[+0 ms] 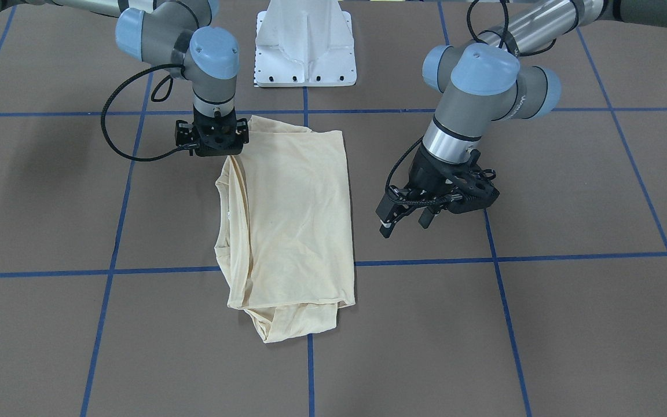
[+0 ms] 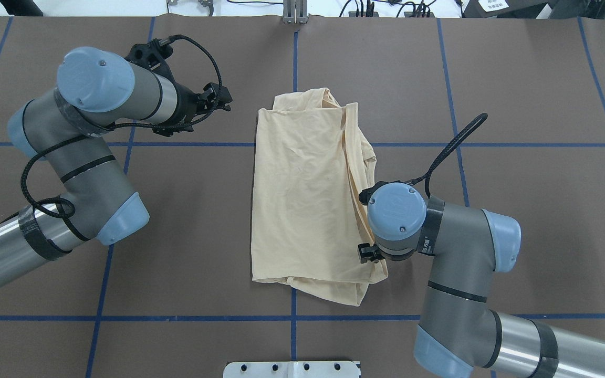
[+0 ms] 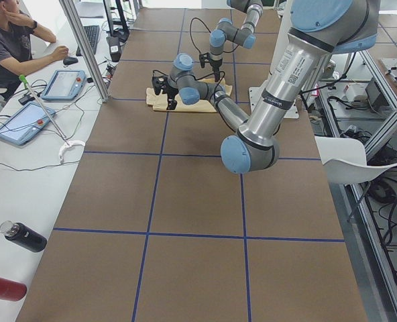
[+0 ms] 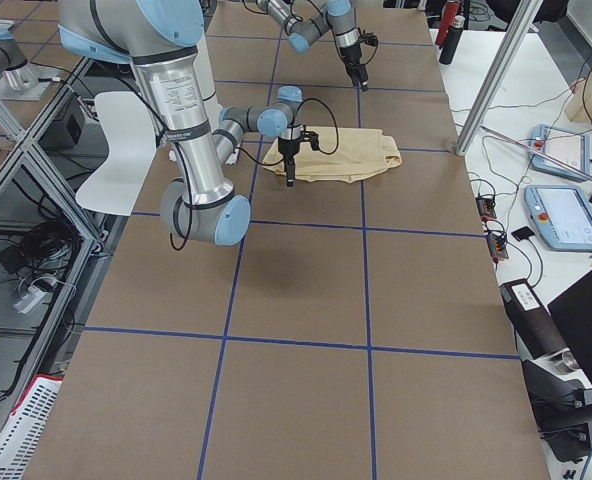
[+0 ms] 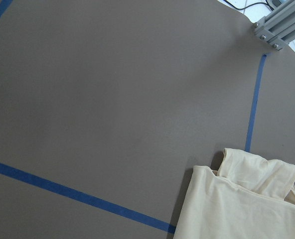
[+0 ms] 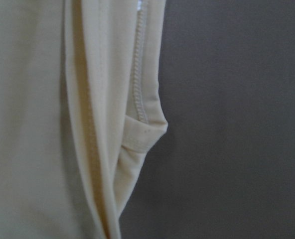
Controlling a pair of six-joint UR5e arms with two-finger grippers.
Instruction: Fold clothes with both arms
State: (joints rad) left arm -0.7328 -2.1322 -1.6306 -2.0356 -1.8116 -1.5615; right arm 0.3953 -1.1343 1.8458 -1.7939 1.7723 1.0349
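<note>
One shirt (image 1: 296, 214), two arms (image 1: 472, 110), two bottles (image 3: 23, 236)

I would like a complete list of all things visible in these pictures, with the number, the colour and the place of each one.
shirt: one, pale cream-yellow, folded, at the table's middle.
table: one, brown with blue tape lines, under everything.
pedestal base: one, white, at the table's edge on the robot's side.
tablets: two, blue-grey, on the side desk.
black bottle: one, on the side desk.
red bottle: one, beside the black one.
chair: one, white, beside the table.
person: one, dark top, seated at the side desk.
left arm: one, grey with light-blue caps; left pincer open over bare table beside the shirt.
right arm: one, same colours; right pincer points down at the shirt's edge, fingers hidden.
</note>
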